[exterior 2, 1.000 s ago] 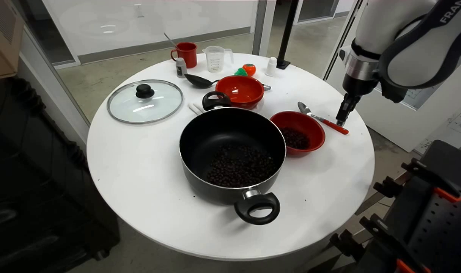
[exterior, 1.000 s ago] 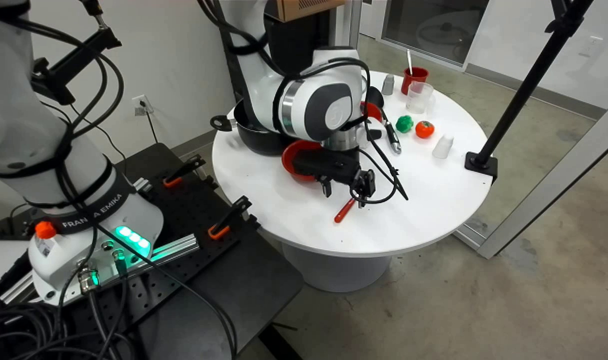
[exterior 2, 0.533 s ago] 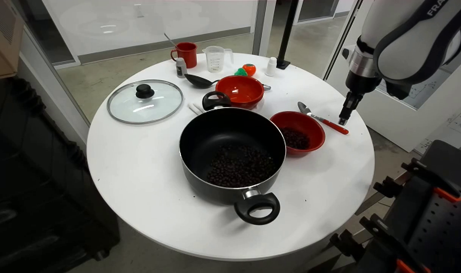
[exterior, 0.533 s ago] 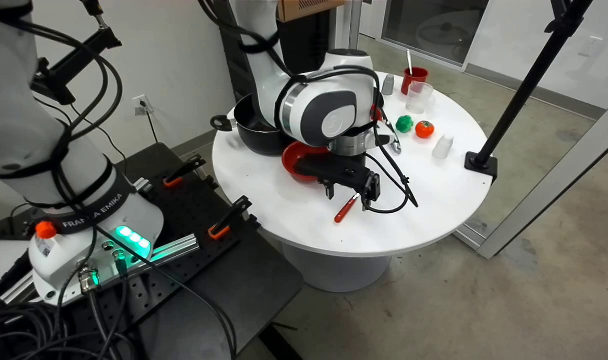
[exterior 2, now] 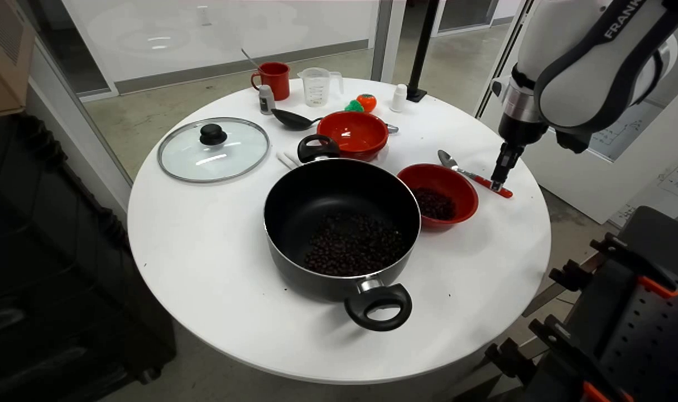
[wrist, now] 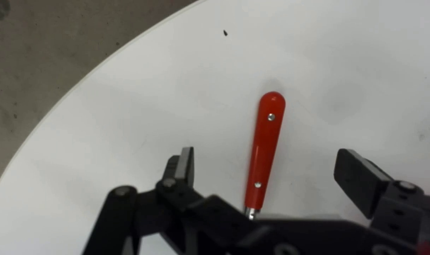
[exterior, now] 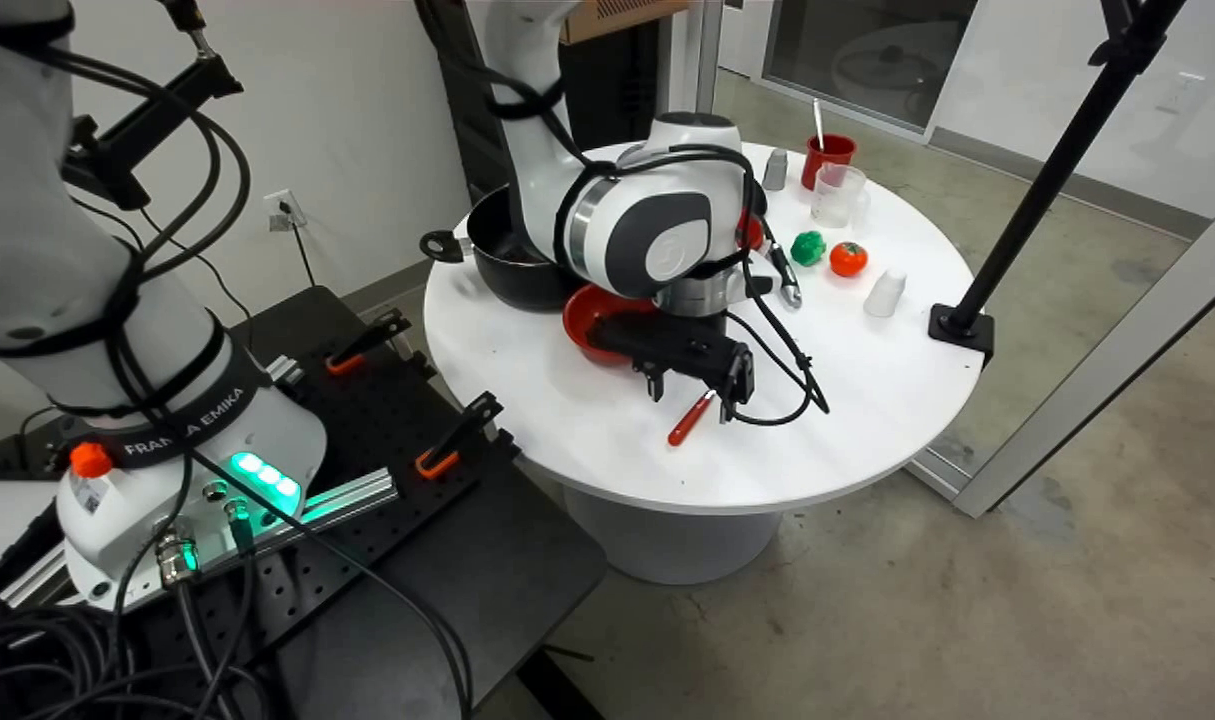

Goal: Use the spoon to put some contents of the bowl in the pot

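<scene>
Perhaps the slim spoon [wrist: 265, 150] will be skewed across the surface [wrist: 130, 124] if the widely parted tool [wrist: 265, 160] is closed on it unevenly.

Wrist view: the spoon [wrist: 266, 148] runs out of sight behind the claw [wrist: 265, 156], whose near parts are blurred and cut off by the bottom edge; dark speck [wrist: 225, 33] on the table [wrist: 186, 99] too small to identify. In both exterior views the arm [exterior: 657, 220] is cut off by the top edge. In an exterior view claw hides spoon head and arm covers part of pot [exterior: 512, 287]; in an exterior view pot hides part of bean bowl [exterior 2: 460, 188].
</scene>
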`<state>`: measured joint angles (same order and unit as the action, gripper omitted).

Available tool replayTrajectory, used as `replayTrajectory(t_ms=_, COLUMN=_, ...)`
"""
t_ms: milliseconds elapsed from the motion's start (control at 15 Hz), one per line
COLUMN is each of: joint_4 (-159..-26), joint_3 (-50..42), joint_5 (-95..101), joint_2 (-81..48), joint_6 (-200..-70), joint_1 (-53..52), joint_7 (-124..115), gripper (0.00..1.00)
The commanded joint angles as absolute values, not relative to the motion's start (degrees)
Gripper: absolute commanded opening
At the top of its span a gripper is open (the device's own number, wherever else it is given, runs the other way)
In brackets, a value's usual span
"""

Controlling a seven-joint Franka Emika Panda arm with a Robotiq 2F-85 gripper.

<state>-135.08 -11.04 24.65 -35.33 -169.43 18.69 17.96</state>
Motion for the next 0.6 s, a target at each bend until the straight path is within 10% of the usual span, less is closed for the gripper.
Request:
replayTrajectory(t_ms=0, joint_4=-133.0, joint_3=-11.1, joint_5=22.4, joint_2=-37.5, joint_6=-167.9, joint_1=17.6, joint_7=19.5, gripper=1.00)
replayTrajectory(t_ms=533, joint_4=-133.0, joint_3=-4.0, joint_5=16.0, joint_2=-38.2, joint_6=-163.9, joint_1=25.4, joint_7=24.9, gripper=0.89)
